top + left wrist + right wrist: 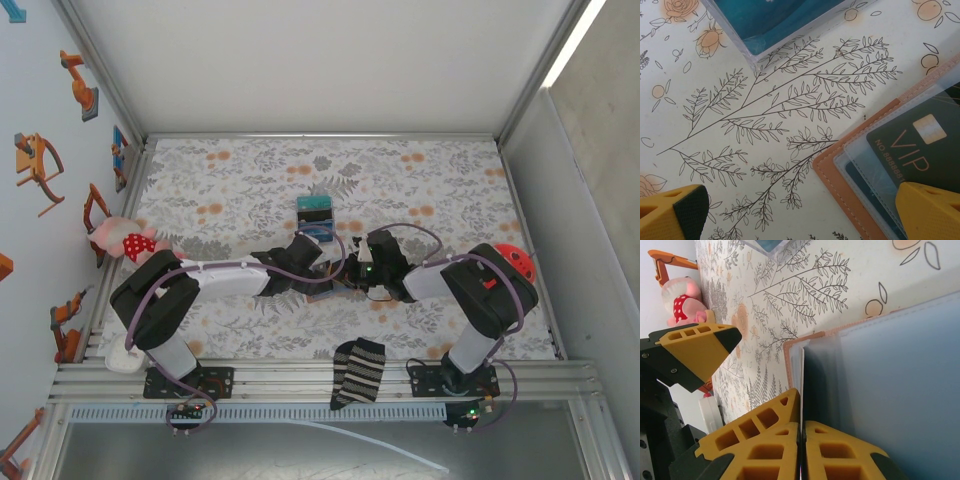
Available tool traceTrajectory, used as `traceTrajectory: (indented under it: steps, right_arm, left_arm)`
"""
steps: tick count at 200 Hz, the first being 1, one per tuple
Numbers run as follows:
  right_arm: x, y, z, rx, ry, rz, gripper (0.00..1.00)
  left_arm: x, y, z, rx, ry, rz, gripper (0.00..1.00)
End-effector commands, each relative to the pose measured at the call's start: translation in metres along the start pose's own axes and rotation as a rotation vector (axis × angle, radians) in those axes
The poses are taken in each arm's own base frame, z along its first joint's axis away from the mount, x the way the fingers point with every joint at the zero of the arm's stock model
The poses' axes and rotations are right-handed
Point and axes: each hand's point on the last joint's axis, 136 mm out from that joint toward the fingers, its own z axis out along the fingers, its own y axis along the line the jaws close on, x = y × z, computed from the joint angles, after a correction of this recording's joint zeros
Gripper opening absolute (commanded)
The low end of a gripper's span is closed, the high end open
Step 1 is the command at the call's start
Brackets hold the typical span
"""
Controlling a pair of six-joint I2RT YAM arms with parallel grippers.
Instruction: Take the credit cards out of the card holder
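The tan card holder [850, 190] lies open on the flowered cloth, its clear sleeves showing. A dark card marked VIP [920, 145] sits in the upper sleeve, and a teal card [866, 181] is under it. My left gripper [800, 217] is open wide just above the cloth, with one yellow fingertip [932, 212] over the holder's corner and the other [675, 212] over bare cloth. My right gripper [801, 440] is shut on the thin edge of a frosted sleeve leaf [890, 390] of the card holder [788, 352], lifting it upright. In the top view both grippers meet at the holder [323, 290].
A blue-teal-black boxy object [315, 212] [775, 20] stands just beyond the holder. A pink plush [125, 240] lies at the left edge, a striped sock [358, 372] at the near edge, and a red object [515, 258] at the right.
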Motion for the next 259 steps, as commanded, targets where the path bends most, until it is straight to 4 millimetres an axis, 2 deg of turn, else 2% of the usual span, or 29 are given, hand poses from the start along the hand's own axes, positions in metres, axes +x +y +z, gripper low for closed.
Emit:
traceTrajectory:
  steps: [1,53,83,106,165,209,259]
  right_arm:
    - [-0.006,0.023,-0.008,-0.08,-0.02,-0.038,0.09]
    - [-0.009,0.019,-0.015,-0.076,-0.038,-0.028,0.06]
    - [-0.011,0.019,-0.019,-0.072,-0.051,-0.031,0.0]
    - [-0.012,0.016,-0.023,-0.055,-0.058,-0.041,0.0]
    - [-0.011,0.003,-0.043,0.15,-0.044,-0.118,0.0]
    - [-0.015,0.014,-0.055,0.187,-0.052,-0.188,0.0]
    - [-0.015,0.044,-0.077,0.152,-0.074,-0.343,0.0]
  left_arm:
    - [0.018,0.004,0.003,-0.025,0.07,0.049,0.97]
    - [0.018,0.005,0.003,-0.029,0.068,0.05,0.97]
    - [0.018,0.006,0.002,-0.033,0.068,0.052,0.97]
    - [0.016,0.008,0.0,-0.04,0.063,0.056,0.97]
    - [0.007,0.009,-0.012,-0.028,0.035,0.051,0.97]
    - [-0.012,0.01,-0.035,-0.002,-0.026,0.029,0.97]
    - [-0.036,0.019,-0.073,0.027,-0.136,-0.05,0.97]
